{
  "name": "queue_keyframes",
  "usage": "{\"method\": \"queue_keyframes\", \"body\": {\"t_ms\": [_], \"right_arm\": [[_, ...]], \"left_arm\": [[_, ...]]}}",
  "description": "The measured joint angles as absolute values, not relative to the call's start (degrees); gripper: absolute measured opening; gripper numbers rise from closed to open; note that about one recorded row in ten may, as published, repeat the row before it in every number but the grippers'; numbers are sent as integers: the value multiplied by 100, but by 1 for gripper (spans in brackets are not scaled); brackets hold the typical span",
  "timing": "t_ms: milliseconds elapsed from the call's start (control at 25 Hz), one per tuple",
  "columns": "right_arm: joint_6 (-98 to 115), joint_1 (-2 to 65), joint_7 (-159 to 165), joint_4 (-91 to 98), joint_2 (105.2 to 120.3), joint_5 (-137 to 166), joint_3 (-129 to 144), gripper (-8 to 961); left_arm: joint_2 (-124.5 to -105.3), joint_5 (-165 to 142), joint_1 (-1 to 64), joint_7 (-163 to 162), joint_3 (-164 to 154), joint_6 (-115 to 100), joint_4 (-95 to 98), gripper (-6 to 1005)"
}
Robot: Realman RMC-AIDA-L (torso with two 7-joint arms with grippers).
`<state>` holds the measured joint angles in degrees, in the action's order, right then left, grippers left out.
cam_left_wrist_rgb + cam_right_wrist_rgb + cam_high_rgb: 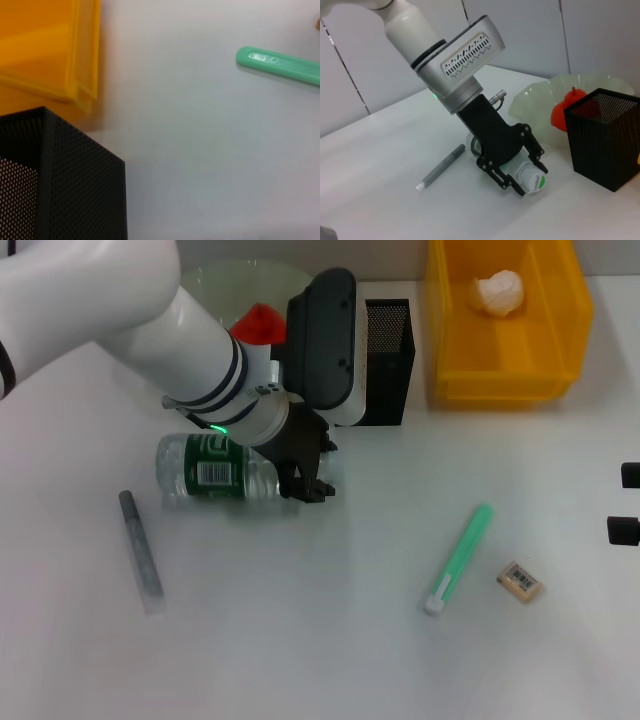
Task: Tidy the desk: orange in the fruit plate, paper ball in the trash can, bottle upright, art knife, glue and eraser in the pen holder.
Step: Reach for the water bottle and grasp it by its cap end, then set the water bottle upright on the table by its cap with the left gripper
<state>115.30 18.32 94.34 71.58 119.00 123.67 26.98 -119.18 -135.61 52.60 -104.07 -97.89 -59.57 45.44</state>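
Nearest the head camera: a slim grey stick [141,551] with a clear cap end, lying flat on the smooth white desk [330,640], toward the robot's left. To the right of it, a mint-green pen-shaped tool [458,558] with a white tip, lying at a slant; just beside that, the eraser [520,581], a small beige block, barcode face up. Bottle [215,470]: clear ribbed plastic, dark green barcoded label, lying on its side at mid-desk; white-and-green cap [532,181] seen in the right wrist view. Left gripper [306,483]: black, lowered onto the bottle's cap end, its jaws closing on the neck from both sides, white arm sloping down from the upper left. Pen holder [388,361]: black metal mesh, square, upright, behind the gripper. Fruit plate [537,97]: translucent pale-green bowl, scalloped rim, at the rear, largely hidden by the arm in the head view; orange [259,324], red and pear-shaped, rests in it. Trash can [560,325]: bright yellow rectangular plastic bin at the rear right, beside the pen holder; paper ball [498,292], a crumpled white wad, lies inside. Right gripper [626,503]: only two dark tips show at the right edge, standing apart from each other, clear of all items.
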Motion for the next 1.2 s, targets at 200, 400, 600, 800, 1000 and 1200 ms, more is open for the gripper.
{"method": "queue_keyframes", "body": {"t_ms": [200,400,600,800,1000,1200], "right_arm": [[11531,1830,9436,7154,11900,12366,2698,765],[11531,1828,9438,7147,11900,12366,2698,763],[11525,1850,9439,7145,11900,12357,2698,762],[11522,1910,9439,7145,11900,12327,2698,761],[11522,2021,9440,7146,11900,12308,2697,759],[11523,2207,9440,7115,11900,12304,2698,758]], "left_arm": [[-11918,-13561,5259,-10415,-9837,-5901,4544,477],[-11918,-13561,5228,-10415,-9896,-5896,4572,441],[-11916,-13474,5041,-10405,-9873,-5982,4799,441],[-11895,-13346,4722,-10405,-9750,-6144,5242,441],[-11863,-12933,3506,-10340,-8883,-6779,6880,440],[-11852,-12283,2898,-10106,-7905,-7193,7315,440]]}}
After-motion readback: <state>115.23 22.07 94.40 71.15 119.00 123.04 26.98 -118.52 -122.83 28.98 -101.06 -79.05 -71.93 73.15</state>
